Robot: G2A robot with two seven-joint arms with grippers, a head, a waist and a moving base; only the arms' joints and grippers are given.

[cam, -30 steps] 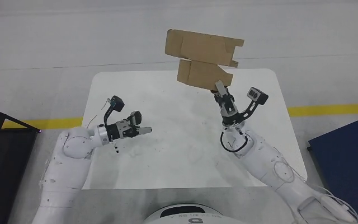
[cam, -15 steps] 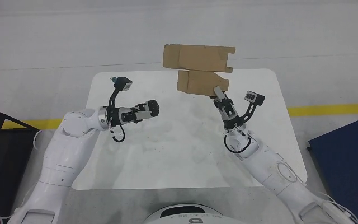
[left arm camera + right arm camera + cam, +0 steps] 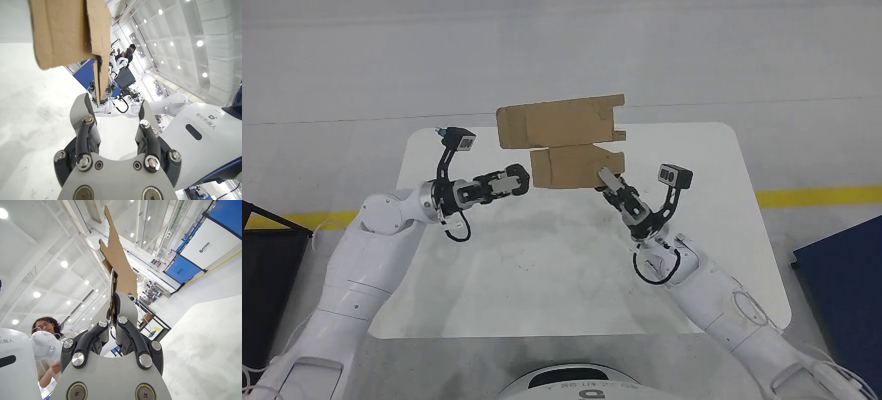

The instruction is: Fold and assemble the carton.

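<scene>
**White table below, flat brown cardboard carton held in the air**

Bright hall lights and a pale floor surround the table. The carton is not resting on it. In the top view it hangs in the upper middle of the frame, over the table's far edge, as two flat panels, one above the other, with notched flaps at their right ends.

The right tool is clamped on the lower right corner of the lower panel and carries the carton alone. The left tool sits just beside the left end of that panel with its jaws parted and nothing between them.

The carton looks light and stiff across each panel, but it is likely to hinge freely at its creases. Held by one corner, it may swing or droop. The corrugated edges would probably crush under a hard pinch. A sensible second hold is the free left edge, on plain board away from a crease, so the two arms can pull the sleeve open.

The top view gives the outline and the flaps. The right wrist view shows the carton edge-on, with its layers pressed flat between the fingers. The left wrist view shows the open gap of its own tool, with the cardboard's lower edge close to one fingertip. Whether they touch cannot be told.
</scene>
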